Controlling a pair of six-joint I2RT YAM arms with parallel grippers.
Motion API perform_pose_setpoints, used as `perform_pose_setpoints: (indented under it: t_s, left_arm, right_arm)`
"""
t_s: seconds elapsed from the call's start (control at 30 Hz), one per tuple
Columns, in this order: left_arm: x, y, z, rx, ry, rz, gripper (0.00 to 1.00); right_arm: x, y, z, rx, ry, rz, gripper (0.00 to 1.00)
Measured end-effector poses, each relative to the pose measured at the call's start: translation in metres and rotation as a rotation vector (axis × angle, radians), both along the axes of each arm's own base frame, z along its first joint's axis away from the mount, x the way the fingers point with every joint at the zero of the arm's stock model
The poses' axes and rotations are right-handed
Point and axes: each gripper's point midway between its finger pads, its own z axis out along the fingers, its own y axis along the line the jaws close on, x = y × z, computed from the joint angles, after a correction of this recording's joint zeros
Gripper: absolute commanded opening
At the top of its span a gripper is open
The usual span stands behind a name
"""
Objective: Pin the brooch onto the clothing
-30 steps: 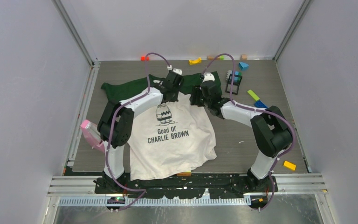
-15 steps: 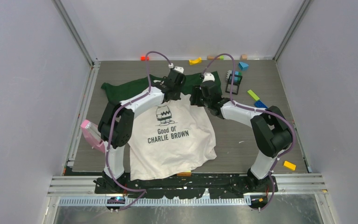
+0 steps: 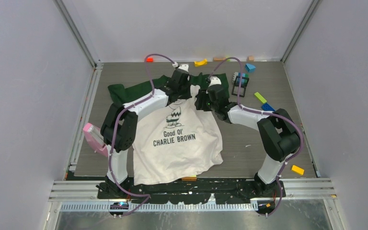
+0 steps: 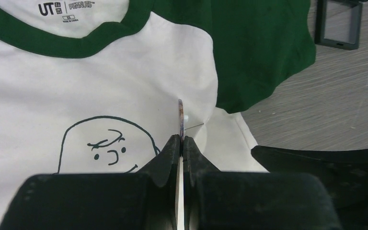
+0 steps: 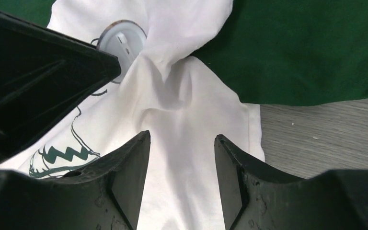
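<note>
One view, right wrist, shows brooch [image 5: 121, 40] broadside.

Left gripper [image 4: 181, 140] pinched tight — right gripper [image 5: 182, 143] agape.

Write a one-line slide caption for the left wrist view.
Left gripper pinches the brooch edge-on at the shirt front.

Shirt [image 3: 182, 155] front is showing black print "Good Ol' CHARLIE BROWN", readable in top view. Neck label [image 4: 66, 7] inside the green collar [image 4: 76, 44] is reading "UT" and "PEANUTS"; the smaller lines beneath are coming out too small to read.
</note>
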Motion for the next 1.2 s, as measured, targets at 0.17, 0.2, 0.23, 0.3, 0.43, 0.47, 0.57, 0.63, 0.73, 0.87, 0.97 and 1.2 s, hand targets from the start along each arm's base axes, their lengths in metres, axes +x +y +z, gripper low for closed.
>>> perform_pose_setpoints:
  t_s: [0.17,0.2,0.23,0.3,0.43,0.47,0.57,0.63,0.73,0.87,0.97,1.2]
  left_arm:
    - [0.002,-0.005,0.002,-0.05,0.005,-0.007,0.0]
    - [0.001,-0.005,0.002,-0.058,0.005,-0.009,0.0]
    - [0.001,-0.005,0.001,-0.064,0.009,-0.008,0.0]
    - [0.001,-0.005,-0.001,-0.08,0.013,-0.009,0.0]
    - [0.0,-0.008,-0.002,-0.114,0.014,-0.037,0.0]
    - [0.0,-0.01,-0.002,-0.127,0.009,-0.047,0.0]
    - [-0.001,-0.014,0.002,-0.163,-0.001,-0.072,0.0]
    - [-0.001,-0.018,0.006,-0.186,-0.009,-0.088,0.0]
    - [-0.001,-0.021,0.012,-0.21,-0.017,-0.104,0.0]
    - [0.001,-0.023,0.017,-0.241,-0.021,-0.11,0.0]
    - [0.0,-0.021,0.017,-0.25,-0.021,-0.115,0.0]
    - [-0.005,-0.018,0.015,-0.276,-0.006,-0.135,0.0]
  right_arm:
    - [-0.003,-0.005,-0.009,0.034,0.022,0.005,0.57]
    - [-0.002,-0.006,-0.01,0.044,0.024,0.003,0.57]
    - [-0.002,-0.007,-0.011,0.05,0.026,0.003,0.57]
    - [0.0,-0.007,-0.01,0.069,0.025,0.009,0.58]
    - [0.004,-0.007,-0.009,0.111,0.016,0.014,0.58]
    - [0.004,-0.006,-0.009,0.12,0.015,0.017,0.58]
    - [0.003,-0.003,-0.013,0.136,0.017,0.033,0.58]
    - [0.002,0.0,-0.014,0.149,0.016,0.051,0.59]
    - [0.004,0.008,-0.014,0.177,0.003,0.079,0.58]
    - [0.01,0.013,-0.02,0.201,-0.004,0.097,0.44]
    - [0.014,0.016,-0.031,0.21,0.01,0.105,0.34]
    - [0.018,0.018,-0.038,0.222,0.017,0.132,0.19]
